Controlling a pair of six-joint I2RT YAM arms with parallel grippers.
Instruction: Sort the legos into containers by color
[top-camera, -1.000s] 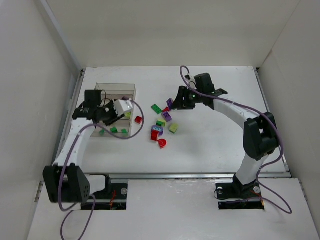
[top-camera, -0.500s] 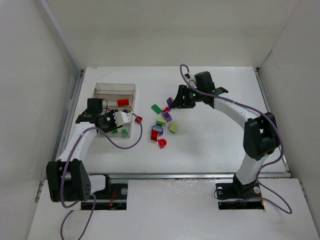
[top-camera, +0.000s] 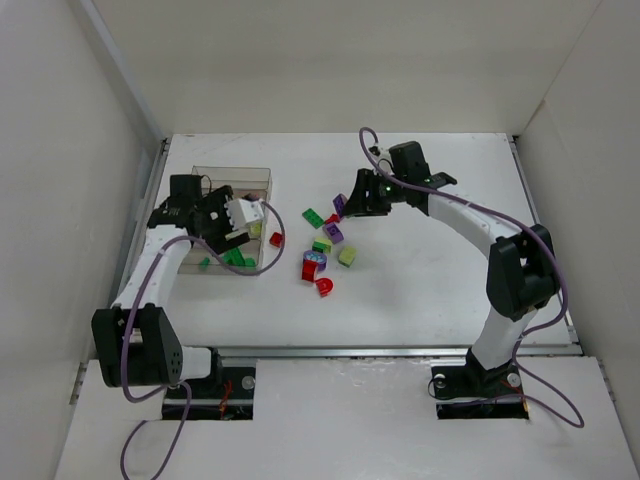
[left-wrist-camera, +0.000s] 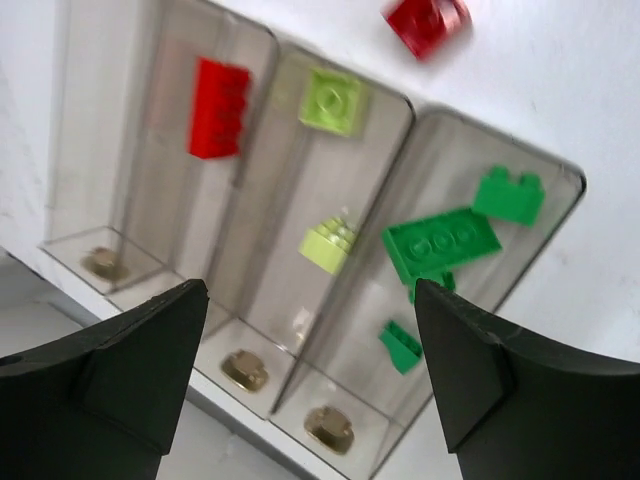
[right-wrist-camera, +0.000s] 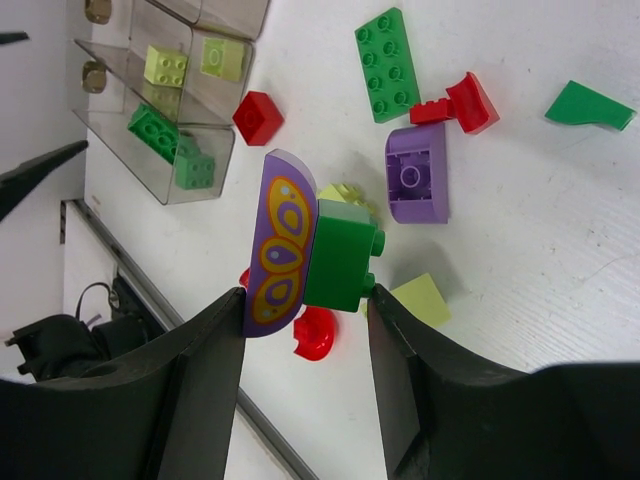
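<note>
Where the left gripper hangs over the organizer box, its fingers stand wide apart with nothing between them. The box sits close to the left edge of the table. Bare surface lies right of the loose bricks. Rows seem to run left-right; the arm hides part. Red brick, yellow-green bricks and dark green bricks each keep their own row. The right gripper pinches a purple-and-green piece above the pile, long axis along the fingers.
</note>
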